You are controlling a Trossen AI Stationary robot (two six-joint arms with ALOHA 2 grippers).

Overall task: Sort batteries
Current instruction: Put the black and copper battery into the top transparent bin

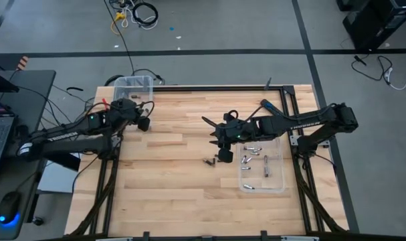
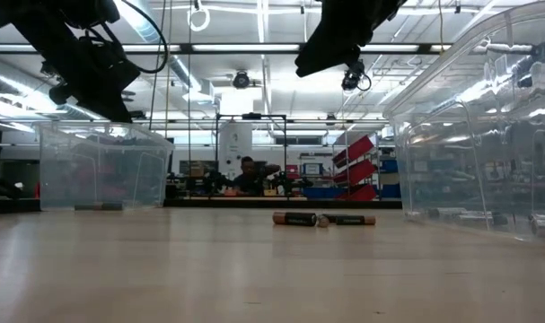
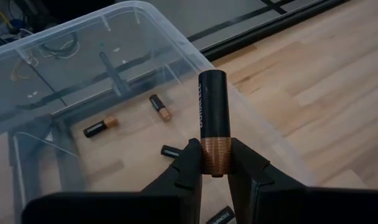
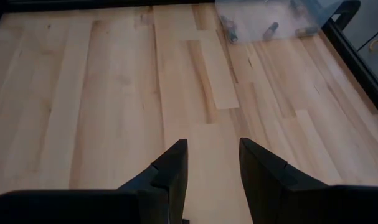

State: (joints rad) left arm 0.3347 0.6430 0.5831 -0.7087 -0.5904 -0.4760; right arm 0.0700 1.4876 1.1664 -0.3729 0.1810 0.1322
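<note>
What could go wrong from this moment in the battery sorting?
The left gripper pinches a black-and-copper battery only at its copper end, so it may pivot or slip and fall outside the clear bin beside it. The open right gripper hangs near three loose batteries on the table; a descent slightly off could knock them rolling rather than grasp one.

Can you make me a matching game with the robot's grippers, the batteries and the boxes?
Things:
1. left gripper
2. right gripper
3. three loose batteries
4. silvery batteries

States:
A. lying on the bare table
B. open, holding nothing
C. inside the right clear bin
D. clamped on a black-and-copper battery

Pairs: 1-D, 2-B, 3-A, 4-C
</note>
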